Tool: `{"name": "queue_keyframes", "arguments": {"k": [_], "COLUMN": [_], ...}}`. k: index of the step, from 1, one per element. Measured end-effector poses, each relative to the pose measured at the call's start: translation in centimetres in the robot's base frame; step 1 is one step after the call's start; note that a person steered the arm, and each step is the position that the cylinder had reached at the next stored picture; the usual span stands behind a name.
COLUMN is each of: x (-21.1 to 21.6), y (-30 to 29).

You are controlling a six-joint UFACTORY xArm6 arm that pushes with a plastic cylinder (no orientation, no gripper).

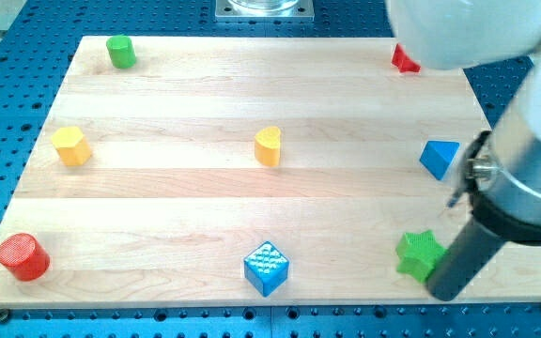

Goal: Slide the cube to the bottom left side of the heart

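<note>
A blue cube [266, 268] sits near the view's bottom edge of the wooden board, a little left of centre. A yellow heart [268, 146] stands at the board's middle, straight above the cube in the view and well apart from it. My tip [444, 293] is the lower end of the dark rod at the view's bottom right, touching or just beside a green star [419, 253]. The tip is far to the right of the cube.
A blue triangular block [440, 158] lies at the right. A red block [404, 60] is partly hidden by the arm at the top right. A green cylinder [120, 51] is at top left, a yellow block [70, 145] at left, a red cylinder [22, 256] at bottom left.
</note>
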State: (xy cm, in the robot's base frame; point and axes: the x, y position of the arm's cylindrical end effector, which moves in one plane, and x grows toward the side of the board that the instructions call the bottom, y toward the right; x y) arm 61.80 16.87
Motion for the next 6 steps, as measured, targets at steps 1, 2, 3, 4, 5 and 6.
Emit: {"name": "queue_keyframes", "arguments": {"k": [1,2,3,4,5,6], "x": [0.1,0.1,0.1,0.0,0.1,0.1], "y": [-2.3,-4.4,-7.3,-10.3,-13.5,-17.9]}}
